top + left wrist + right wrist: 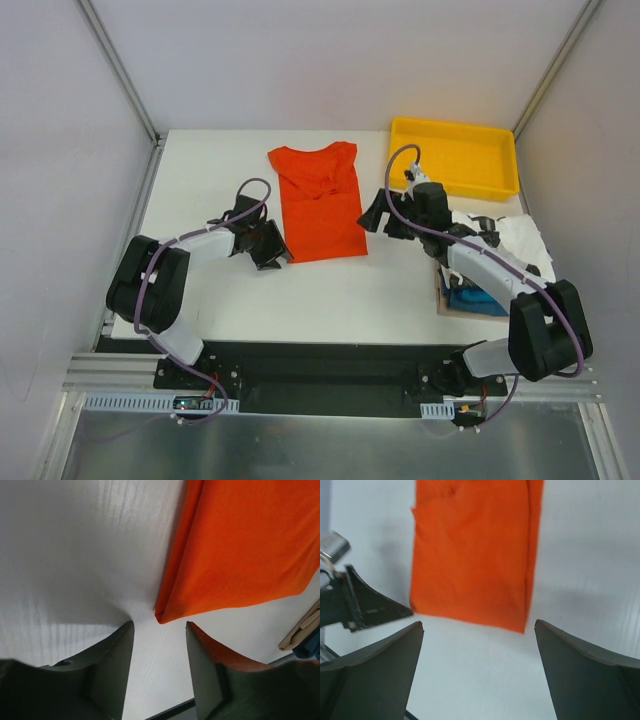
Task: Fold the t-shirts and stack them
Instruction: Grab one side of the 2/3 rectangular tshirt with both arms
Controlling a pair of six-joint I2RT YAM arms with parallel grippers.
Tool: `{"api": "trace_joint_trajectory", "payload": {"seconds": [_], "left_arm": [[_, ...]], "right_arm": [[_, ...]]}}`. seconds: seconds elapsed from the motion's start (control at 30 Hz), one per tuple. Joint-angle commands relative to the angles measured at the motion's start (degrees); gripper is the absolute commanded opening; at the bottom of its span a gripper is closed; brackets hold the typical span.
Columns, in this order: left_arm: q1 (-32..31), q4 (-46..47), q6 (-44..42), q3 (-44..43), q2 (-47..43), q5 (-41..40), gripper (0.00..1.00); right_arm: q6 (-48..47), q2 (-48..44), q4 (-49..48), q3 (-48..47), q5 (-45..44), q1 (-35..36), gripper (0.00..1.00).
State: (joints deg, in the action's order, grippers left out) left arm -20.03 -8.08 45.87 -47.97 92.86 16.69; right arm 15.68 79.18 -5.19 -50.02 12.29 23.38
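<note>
My left pincer (pixel 272 256) is sitting with jaws apart just off the near left corner of the orange t-shirt (pixel 320 200), and bare table (pixel 330 300) is lying open to its left and along the near edge. My right pincer (pixel 377 218) is hanging spread wide beside the shirt's right edge, where the yellow tray (pixel 455 128) is walling off the far right corner (the white and blue t-shirts (pixel 520 238) are crowding the table's right side under my arm).
</note>
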Motion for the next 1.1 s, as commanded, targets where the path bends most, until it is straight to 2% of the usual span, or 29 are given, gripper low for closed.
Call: {"api": "trace_joint_trajectory", "payload": {"seconds": [0.0,0.1,0.17,0.2,0.23,0.27,0.33,0.37,0.47,0.7,0.73,0.93,1.0,1.03,1.07], "left_arm": [[0.0,2.3,0.7,-1.3,3.8,2.7,0.42],[-0.1,2.7,0.9,-1.7,5.7,2.7,0.37],[-0.2,3.1,0.8,-2.2,6.9,3.2,0.28],[-0.3,3.1,0.7,-2.2,7.1,3.3,0.22],[-0.4,3.2,0.6,-2.3,7.2,3.4,0.09],[-0.4,3.3,0.6,-2.3,7.5,3.2,0.01],[-0.5,3.4,0.5,-2.2,7.8,2.7,0.00],[-0.5,3.5,0.5,-2.1,7.9,2.5,0.00],[-0.5,3.4,0.4,-2.3,8.0,2.2,0.00],[-0.5,3.5,0.5,-2.1,8.0,2.3,0.00],[-0.5,3.5,0.5,-2.1,8.1,2.5,0.00],[-0.5,3.5,0.6,-1.7,8.0,2.2,0.00],[-0.5,3.4,0.5,-1.5,7.8,2.4,0.00],[-0.5,3.5,0.5,-1.3,7.5,2.5,0.00],[-0.5,3.4,0.7,-0.6,7.2,2.7,0.00]], "right_arm": [[1.9,-1.7,0.1,3.1,-1.9,0.4,0.98],[2.2,-0.7,1.3,3.3,-0.9,0.3,0.99],[2.1,0.4,2.1,3.3,-0.1,0.3,0.96],[2.1,0.8,2.5,3.3,-0.1,0.3,0.96],[2.0,1.5,2.8,3.4,-0.3,0.4,0.96],[1.9,1.9,3.7,3.5,-0.5,0.3,0.93],[1.9,4.0,4.9,2.4,-1.4,0.3,0.90],[1.6,5.1,8.4,1.5,-1.7,0.4,0.84],[2.0,9.0,10.9,-1.1,-0.9,0.4,0.72],[2.7,16.6,13.2,-6.0,0.2,0.4,0.52],[2.6,18.7,13.4,-6.6,0.7,0.4,0.44],[3.2,25.6,13.7,-10.5,4.6,0.8,0.32],[3.5,26.2,13.5,-10.2,5.5,1.1,0.22],[3.6,25.9,12.9,-9.8,6.0,1.2,0.07],[3.8,25.5,12.5,-9.0,6.4,1.3,0.01]]}}
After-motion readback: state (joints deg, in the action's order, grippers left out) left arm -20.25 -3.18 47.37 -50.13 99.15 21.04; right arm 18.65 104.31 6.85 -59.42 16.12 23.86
